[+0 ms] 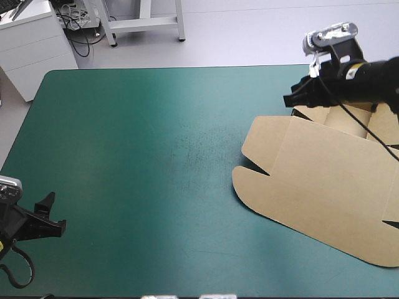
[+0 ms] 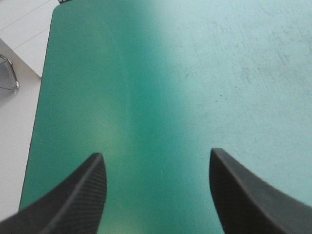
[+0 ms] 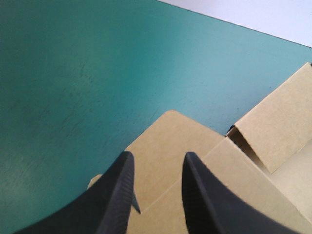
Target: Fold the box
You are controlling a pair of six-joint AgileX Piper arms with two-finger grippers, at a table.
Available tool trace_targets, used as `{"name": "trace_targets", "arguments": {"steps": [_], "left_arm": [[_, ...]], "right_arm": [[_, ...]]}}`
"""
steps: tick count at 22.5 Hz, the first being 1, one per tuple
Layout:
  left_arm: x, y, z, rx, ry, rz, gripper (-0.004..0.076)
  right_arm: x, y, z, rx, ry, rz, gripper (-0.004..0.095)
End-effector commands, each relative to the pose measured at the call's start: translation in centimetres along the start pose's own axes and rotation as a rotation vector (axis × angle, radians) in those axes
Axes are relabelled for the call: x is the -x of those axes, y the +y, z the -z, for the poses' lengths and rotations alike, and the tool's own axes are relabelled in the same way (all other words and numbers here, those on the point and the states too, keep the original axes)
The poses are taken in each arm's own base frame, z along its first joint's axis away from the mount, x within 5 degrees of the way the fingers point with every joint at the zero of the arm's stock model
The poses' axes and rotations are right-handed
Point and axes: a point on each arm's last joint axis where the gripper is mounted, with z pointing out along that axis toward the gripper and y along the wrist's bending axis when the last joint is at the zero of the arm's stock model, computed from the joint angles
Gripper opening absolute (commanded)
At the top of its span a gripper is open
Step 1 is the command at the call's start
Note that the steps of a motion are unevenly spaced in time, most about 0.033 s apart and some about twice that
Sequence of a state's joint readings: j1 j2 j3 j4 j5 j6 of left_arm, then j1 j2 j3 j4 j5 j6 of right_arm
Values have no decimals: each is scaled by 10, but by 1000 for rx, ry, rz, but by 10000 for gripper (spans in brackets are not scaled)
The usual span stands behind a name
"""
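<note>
Over the far corner of the box (image 1: 324, 180), high view: right gripper (image 1: 293, 98) hovers, and left gripper (image 1: 53, 213) sits well apart from the box. Box lies brown and open on the teal-green cover (image 1: 156, 156), lid folded out toward the front. Left wrist: fingers spread, empty, no box ahead. Right wrist: fingers narrowly parted, holding nothing, above the box's rounded flap (image 3: 168, 136). Early step, I'd say. Next: pinch flap, lift.

The box (image 1: 324, 180) lies on the table's (image 1: 156, 156) right, under the right gripper (image 1: 290, 99).

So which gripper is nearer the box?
Right. The right gripper hovers over the far corner of the box; the left gripper is off at the near-left corner of the table.
</note>
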State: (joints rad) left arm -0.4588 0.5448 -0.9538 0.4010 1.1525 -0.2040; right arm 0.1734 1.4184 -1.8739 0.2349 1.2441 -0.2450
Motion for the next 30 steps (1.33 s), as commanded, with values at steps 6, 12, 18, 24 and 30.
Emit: {"name": "trace_targets", "arguments": {"steps": [6,12,18,24,30], "left_arm": [[-12,3,8,-14,-183,43,434],[-36,-1,5,-51,-260,50,431],[-63,-20,-19,-169,-259,84,430],[-95,-34,-38,-251,-211,115,367],[-97,-34,-38,-252,-209,114,361]], "right_arm": [[-60,38,65,14,-182,101,275],[-149,47,80,-33,-267,112,259],[-226,53,66,-38,-255,97,45],[-282,56,40,-26,-226,68,-22],[-299,56,33,-37,-255,57,-22]]}}
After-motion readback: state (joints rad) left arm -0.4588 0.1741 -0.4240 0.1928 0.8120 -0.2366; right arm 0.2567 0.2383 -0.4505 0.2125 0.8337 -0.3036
